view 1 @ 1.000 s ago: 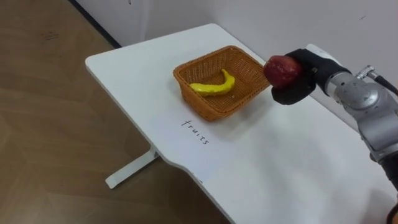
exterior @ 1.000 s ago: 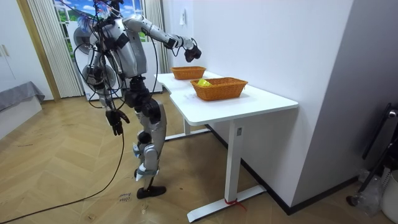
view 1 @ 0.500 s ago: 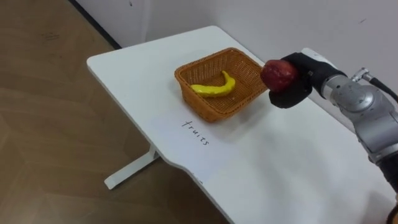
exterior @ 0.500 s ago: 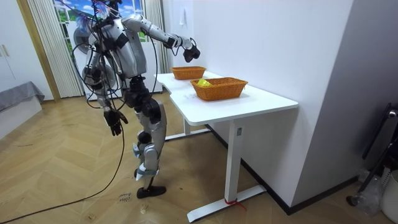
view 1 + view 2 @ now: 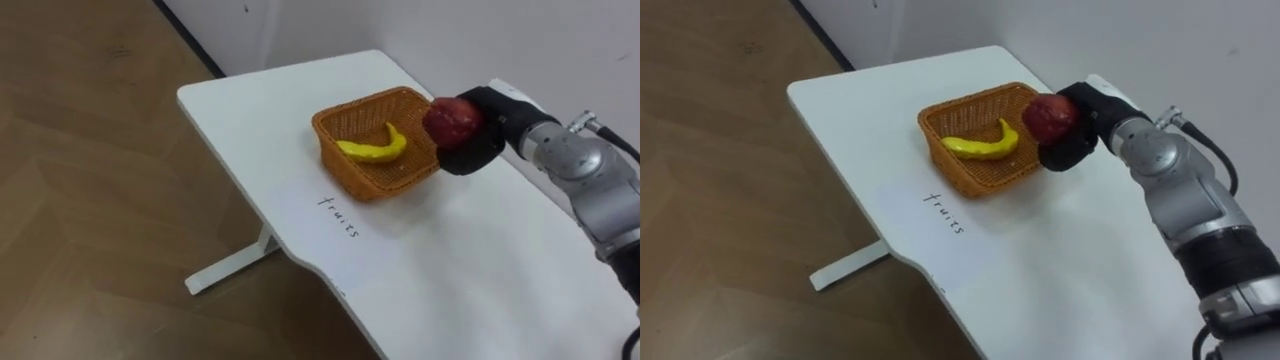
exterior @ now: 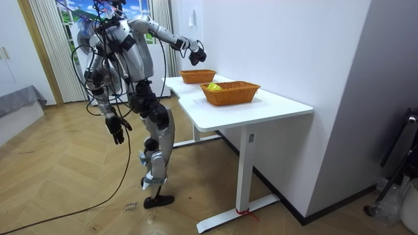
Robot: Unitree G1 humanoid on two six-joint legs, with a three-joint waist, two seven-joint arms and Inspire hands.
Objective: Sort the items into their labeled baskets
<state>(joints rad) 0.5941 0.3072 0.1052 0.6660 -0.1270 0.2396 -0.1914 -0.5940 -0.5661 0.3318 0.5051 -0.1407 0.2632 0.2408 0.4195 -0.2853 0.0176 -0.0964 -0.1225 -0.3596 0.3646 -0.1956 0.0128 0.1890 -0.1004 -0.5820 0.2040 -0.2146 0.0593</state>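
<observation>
Right hand [image 5: 478,138] clamped round red apple [image 5: 452,121], over wicker basket [image 5: 365,183] right rim, banana [image 5: 372,150] inside, left hand [image 6: 117,130] hanging low, fingers loosely apart

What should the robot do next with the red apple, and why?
Probably move the apple a little left, until it is over the basket. The right hand grips it by the basket's right edge, seemingly not yet above the inside, where the banana lies. The left hand hangs at the robot's side.

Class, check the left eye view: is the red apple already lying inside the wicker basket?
No, the right hand holds the red apple by the wicker basket's rim, while a banana lies inside.
</observation>
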